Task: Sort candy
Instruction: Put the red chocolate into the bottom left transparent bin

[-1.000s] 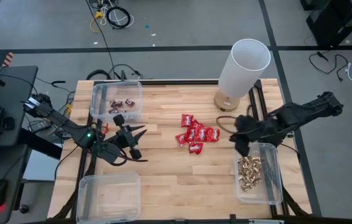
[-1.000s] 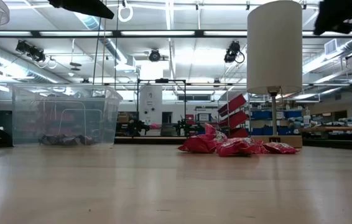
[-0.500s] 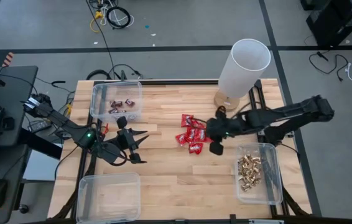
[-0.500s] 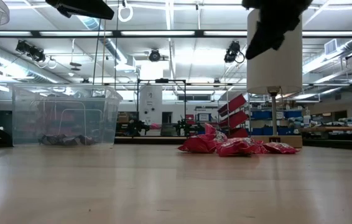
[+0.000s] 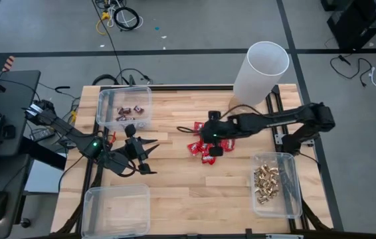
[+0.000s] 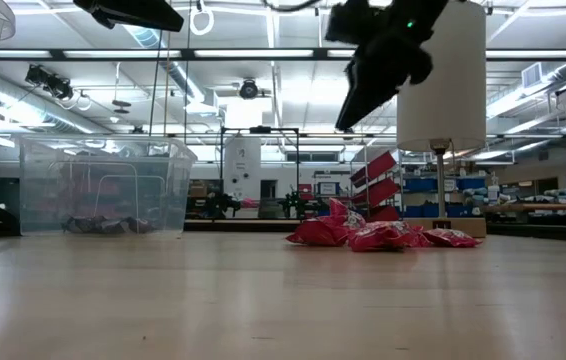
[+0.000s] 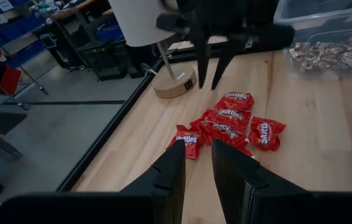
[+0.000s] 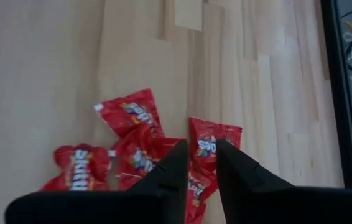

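Across the pale wood table [image 5: 175, 179], I see the red packets [image 5: 207, 145] heaped near its middle, my right gripper [image 5: 212, 135] above them with fingers narrowly parted, pinching nothing. My left gripper [image 5: 143, 154] waits slightly spread near the left edge; near the far edge stands a white lamp, with a bright workshop beyond.

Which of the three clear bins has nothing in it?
The bin at the table's near-left corner; the far-left bin holds dark bars, the right bin gold pieces.

Red packets [image 5: 209, 147]; gold pieces [image 5: 266, 183]; pale wood table [image 5: 181, 186]; white lamp [image 5: 260, 72].
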`<state>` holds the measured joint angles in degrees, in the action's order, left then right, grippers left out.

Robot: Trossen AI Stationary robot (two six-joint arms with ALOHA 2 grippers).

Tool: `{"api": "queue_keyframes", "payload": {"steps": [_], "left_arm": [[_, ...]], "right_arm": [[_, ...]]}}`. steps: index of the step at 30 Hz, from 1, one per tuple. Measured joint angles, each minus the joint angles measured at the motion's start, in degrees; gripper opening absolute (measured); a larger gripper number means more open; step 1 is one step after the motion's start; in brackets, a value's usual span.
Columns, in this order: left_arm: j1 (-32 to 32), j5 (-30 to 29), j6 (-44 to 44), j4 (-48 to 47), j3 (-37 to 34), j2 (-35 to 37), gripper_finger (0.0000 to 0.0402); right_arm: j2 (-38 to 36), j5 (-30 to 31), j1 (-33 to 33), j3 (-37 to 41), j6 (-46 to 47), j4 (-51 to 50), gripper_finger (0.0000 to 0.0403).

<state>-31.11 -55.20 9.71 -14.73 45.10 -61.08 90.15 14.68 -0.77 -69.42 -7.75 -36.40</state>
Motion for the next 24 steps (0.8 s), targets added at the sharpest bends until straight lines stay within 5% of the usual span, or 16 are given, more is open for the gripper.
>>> {"api": "queue_keyframes", "payload": {"steps": [24], "left_arm": [[0.0,0.0,-0.3,-1.5,0.0,0.0,0.0082]], "right_arm": [[11.2,-4.3,4.2,-1.9,-2.3,2.1,0.0176]]}}
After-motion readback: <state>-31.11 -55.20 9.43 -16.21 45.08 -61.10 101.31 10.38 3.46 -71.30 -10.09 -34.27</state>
